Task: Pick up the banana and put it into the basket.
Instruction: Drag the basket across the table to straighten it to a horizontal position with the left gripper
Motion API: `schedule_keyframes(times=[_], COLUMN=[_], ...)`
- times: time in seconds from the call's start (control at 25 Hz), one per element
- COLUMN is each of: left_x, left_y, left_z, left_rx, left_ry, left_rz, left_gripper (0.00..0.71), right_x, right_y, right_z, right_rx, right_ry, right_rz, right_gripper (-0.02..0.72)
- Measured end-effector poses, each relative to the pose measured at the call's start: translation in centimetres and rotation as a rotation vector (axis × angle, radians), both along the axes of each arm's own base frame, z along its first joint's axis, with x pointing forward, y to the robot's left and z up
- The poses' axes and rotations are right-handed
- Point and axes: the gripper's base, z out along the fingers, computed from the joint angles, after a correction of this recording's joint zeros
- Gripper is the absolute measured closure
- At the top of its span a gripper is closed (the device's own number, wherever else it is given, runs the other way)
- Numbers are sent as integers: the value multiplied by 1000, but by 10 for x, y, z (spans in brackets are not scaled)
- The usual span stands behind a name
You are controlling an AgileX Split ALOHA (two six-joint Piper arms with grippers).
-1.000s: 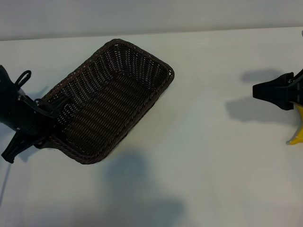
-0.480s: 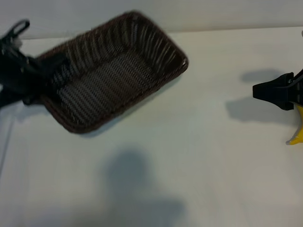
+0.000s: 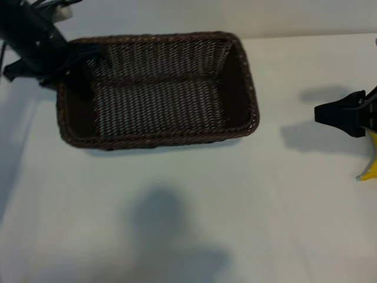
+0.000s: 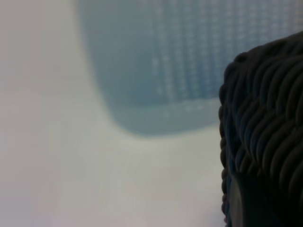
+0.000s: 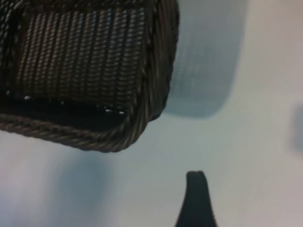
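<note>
The dark brown wicker basket [image 3: 159, 140] hangs above the white table with its long side across the exterior view. My left gripper [image 3: 75, 69] is shut on its left rim. The braided rim [image 4: 262, 127] fills one side of the left wrist view. The basket [image 5: 94, 71] also shows in the right wrist view, with its shadow on the table. The yellow banana [image 3: 369, 168] peeks in at the far right edge, mostly cut off. My right gripper [image 3: 321, 113] hovers beside it, open, and one dark fingertip [image 5: 196, 194] shows with nothing against it.
The white table [image 3: 235, 224] spreads between the basket and the right arm. A large soft shadow [image 3: 159, 224] lies on it near the front. The right arm's shadow [image 3: 312, 135] falls just left of the banana.
The left arm has lifted the basket and swung it from a diagonal pose at the front left up and back, turning it square across the view. The right arm has not moved.
</note>
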Motion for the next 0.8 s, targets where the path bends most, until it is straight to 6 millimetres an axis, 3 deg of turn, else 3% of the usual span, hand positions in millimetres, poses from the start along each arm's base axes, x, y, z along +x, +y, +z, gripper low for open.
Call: schedule_keyframes(times=[0.4,0.6,0.8], left_x=[12,14,18], left_y=[-42,-59,-64], left_z=[-53,-70,-89], left_rx=[-19,-15,-14], left_ry=[107,103,131], left_rz=[-140,-142,-108], left_gripper=[538,539,541], right_x=[0,0,0], right_y=[0,0,0], right_z=[0,0,0], right_rx=[0,0,0], right_ry=[0,0,0], right_rz=[0,0,0], right_gripper=[147,147,147])
